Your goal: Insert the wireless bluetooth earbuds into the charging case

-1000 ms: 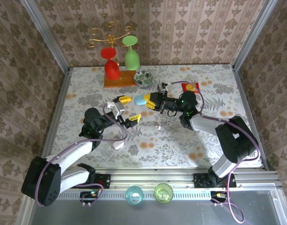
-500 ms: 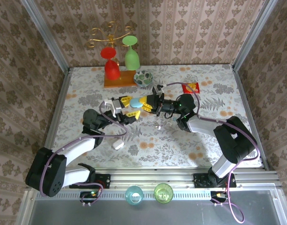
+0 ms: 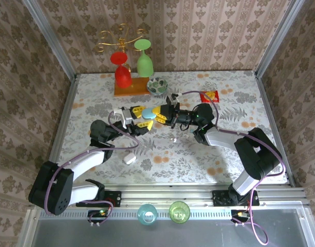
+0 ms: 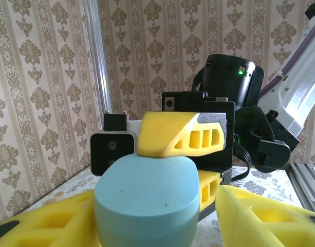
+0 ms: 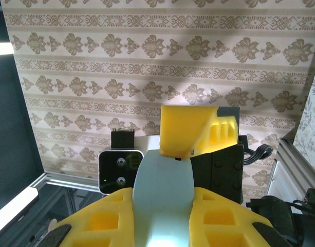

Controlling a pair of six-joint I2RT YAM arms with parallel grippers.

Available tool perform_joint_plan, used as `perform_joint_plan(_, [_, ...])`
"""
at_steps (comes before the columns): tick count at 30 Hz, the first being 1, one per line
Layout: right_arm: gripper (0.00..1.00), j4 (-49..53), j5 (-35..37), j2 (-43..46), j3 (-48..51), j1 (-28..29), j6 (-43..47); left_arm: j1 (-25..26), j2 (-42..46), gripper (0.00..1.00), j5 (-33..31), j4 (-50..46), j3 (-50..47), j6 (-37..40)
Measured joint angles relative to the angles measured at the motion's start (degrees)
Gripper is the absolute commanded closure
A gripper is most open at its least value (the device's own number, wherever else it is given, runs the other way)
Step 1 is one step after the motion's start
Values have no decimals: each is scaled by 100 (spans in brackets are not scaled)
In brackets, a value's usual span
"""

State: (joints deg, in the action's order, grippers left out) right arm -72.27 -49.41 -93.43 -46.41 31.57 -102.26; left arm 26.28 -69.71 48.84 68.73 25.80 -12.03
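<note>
The light blue charging case (image 3: pixel 149 114) hangs above the table's middle, pinched across its thin sides by my right gripper (image 3: pixel 160 113), which is shut on it (image 5: pixel 162 206). My left gripper (image 3: pixel 142 117) faces it from the left, its jaws drawn in around the case (image 4: pixel 147 200). One left finger (image 4: pixel 49 221) lies against the case, while the other finger (image 4: pixel 270 216) stands a narrow gap off. A tiny whitish earbud (image 3: pixel 172 138) lies on the table below the grippers. A white pebble-shaped case (image 3: pixel 129 158) lies near the left arm.
A wooden rack with a red and a green glass (image 3: pixel 130 72) stands at the back, a patterned bowl (image 3: pixel 157 85) beside it. A red card (image 3: pixel 209 95) lies at the back right. Two cups (image 3: pixel 147 213) (image 3: pixel 179 211) stand on the front rail.
My left gripper turned slightly at the wrist, and its jaws narrowed around the blue case. The right gripper carried the case slightly left to meet it.
</note>
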Motion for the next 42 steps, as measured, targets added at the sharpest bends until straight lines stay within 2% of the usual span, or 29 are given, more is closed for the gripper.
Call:
perform_joint_plan(3, [95,-17,0,0,0,0,-4,-13,-11,47,9,11,26,0])
perform_joint_plan(7, [95,-59,4,4,0,0,-20,-9,-17,40,79,20,59,2])
perform_joint_plan(10, [95,-68,4,4,0,0,-24,-7,-66,41,138,39,66,4])
perform_joint_plan(12, [95,-68,4,4,0,0,-24,-7,-87,42,157,35,66,4])
perform_joint_plan(19, [95,-94,-22,4,0,2,-42,-24,-109,58,107,33,98,2])
perform_joint_plan(24, [94,-125,-33,4,0,2,-68,-37,-109,58,133,33,111,0])
perform_joint_plan(26, [92,-127,-33,7,0,2,-92,-37,-109,64,133,33,114,0])
perform_joint_plan(27, [88,-129,-31,7,-2,0,-105,-37,-114,66,136,33,116,2])
perform_joint_plan(33, [44,-42,-17,15,-2,-2,-9,-37,-149,69,232,28,136,-20])
perform_joint_plan(36, [30,363,-4,192,-2,-46,407,-2,-129,70,302,-122,173,-22])
perform_joint_plan(39, [19,1423,7,649,-13,-138,1397,-2,11,70,354,-507,186,-20])
perform_joint_plan(42, [12,3235,149,1255,-269,-184,2957,-2,225,72,393,-994,216,-26])
